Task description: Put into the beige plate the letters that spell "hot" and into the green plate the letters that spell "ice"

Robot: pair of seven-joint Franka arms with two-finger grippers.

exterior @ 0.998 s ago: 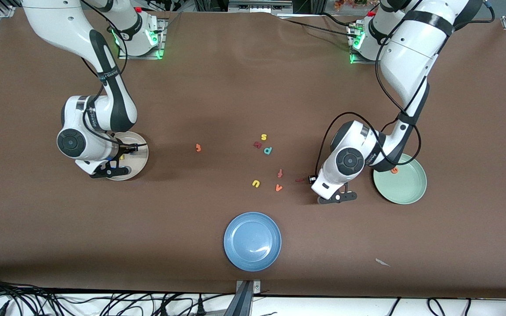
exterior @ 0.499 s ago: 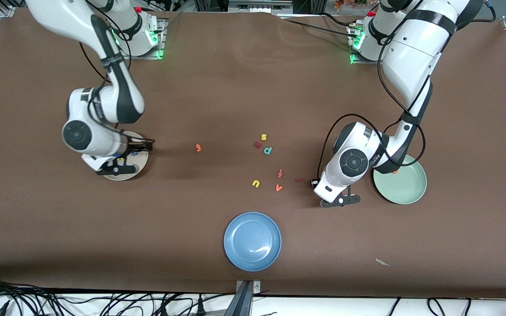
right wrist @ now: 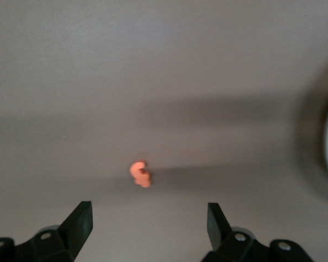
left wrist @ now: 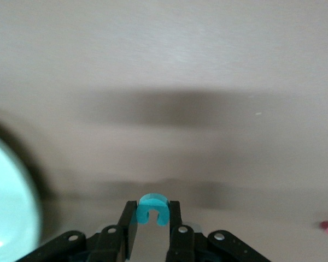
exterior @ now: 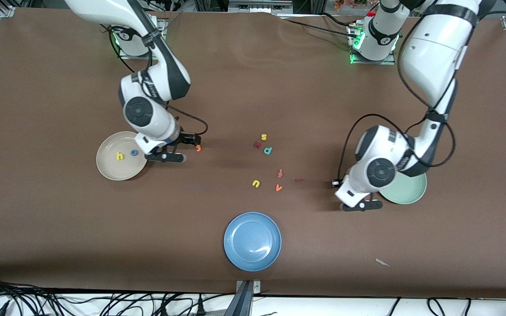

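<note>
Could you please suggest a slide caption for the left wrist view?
Left gripper pinching the teal c above the brown table, the green plate at one edge.

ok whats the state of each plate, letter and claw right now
beige plate: holds yellow h and blue o
orange t: on table
green plate: partly hidden by left arm
teal c: in left claw
red i: on table
right claw: open over orange t
</note>
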